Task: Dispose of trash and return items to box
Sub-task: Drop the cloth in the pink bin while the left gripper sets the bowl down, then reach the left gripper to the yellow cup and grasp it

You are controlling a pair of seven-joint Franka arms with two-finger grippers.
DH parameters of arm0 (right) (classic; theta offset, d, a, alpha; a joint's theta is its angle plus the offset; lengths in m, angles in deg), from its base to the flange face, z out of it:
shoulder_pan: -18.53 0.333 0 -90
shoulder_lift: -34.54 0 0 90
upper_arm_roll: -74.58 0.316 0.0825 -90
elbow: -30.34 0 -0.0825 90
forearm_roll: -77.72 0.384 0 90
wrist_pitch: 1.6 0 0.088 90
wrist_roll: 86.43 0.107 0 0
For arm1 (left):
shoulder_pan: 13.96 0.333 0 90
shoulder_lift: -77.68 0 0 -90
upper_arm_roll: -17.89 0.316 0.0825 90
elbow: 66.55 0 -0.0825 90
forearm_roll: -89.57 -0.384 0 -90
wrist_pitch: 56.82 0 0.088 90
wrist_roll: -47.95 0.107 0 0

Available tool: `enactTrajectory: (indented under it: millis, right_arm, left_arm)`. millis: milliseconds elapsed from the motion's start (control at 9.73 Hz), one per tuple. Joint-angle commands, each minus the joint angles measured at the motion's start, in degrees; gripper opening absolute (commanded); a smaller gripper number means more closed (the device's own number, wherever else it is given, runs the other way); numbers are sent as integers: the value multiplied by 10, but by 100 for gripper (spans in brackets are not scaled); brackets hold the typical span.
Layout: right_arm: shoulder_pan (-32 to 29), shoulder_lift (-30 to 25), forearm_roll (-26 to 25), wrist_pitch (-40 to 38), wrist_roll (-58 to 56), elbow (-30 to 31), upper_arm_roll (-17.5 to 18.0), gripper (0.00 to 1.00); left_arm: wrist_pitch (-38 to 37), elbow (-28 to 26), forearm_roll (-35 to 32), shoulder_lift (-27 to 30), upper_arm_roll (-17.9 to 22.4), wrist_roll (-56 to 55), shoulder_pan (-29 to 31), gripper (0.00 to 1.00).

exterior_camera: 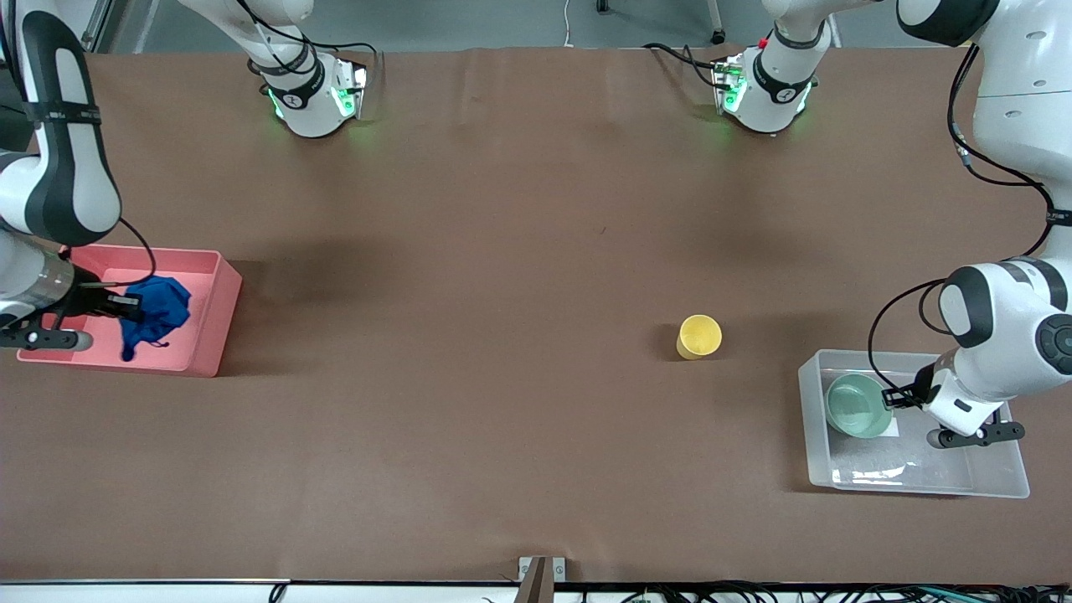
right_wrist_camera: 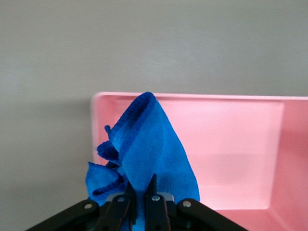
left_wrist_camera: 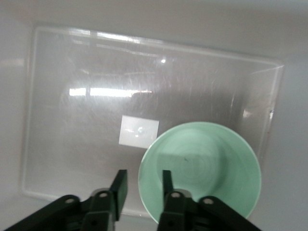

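- The blue wad hangs from the right pincer over the pink bin, its lower folds drooping into the bin. In the right wrist view the cloth rises in a wrinkled peak, with the fingers pressed together on its lower edge.
- The pink bin sits on the brown counter at the right arm's end.
- The mint-green bowl is in the clear tub, at the tub's end toward the middle of the counter.
- The left pincer is over the tub at the bowl's rim; in the left wrist view its fingers stand apart, one on each side of the rim of the bowl. The white label shows on the tub floor beside the bowl.
- The tub sits at the left arm's end of the counter.
- The yellow cup stands upright on the open counter, near the tub and slightly farther from the front camera.
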Motion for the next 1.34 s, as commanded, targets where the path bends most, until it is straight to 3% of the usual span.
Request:
enactTrajectory:
  millis: [0, 206, 308, 411, 514, 720, 925, 1234]
  right_arm:
    - [-53, 51, -23, 57, -26, 7, 12, 13]
    - [-81, 94, -23, 116, -58, 12, 13, 20]
    - [-80, 99, -23, 118, -59, 11, 13, 35]
    - [-75, 98, -22, 112, -53, 6, 13, 60]
    - [-73, 90, -22, 110, -50, 6, 14, 75]
    - [-61, 50, -21, 64, -50, -19, 17, 85]
    - [-34, 20, -17, -44, -36, -89, 17, 88]
    - [16, -26, -17, -192, 7, -178, 16, 88]
  left_arm:
    - [-42, 13, -1, 5, -9, 15, -1, 98]
    - [-120, 12, 0, 45, -48, -10, -4, 100]
    - [-166, 9, 0, 61, -77, -53, -3, 100]
    - [-200, -5, -1, 74, -103, -100, -2, 100]
    - [-200, -32, -2, 95, -127, -128, -1, 100]
    - [-191, -70, 0, 113, -169, -175, 1, 100]
    - [-122, -135, -3, 121, -202, -229, -1, 100]
    - [18, -238, -8, 121, -222, -290, -6, 79]
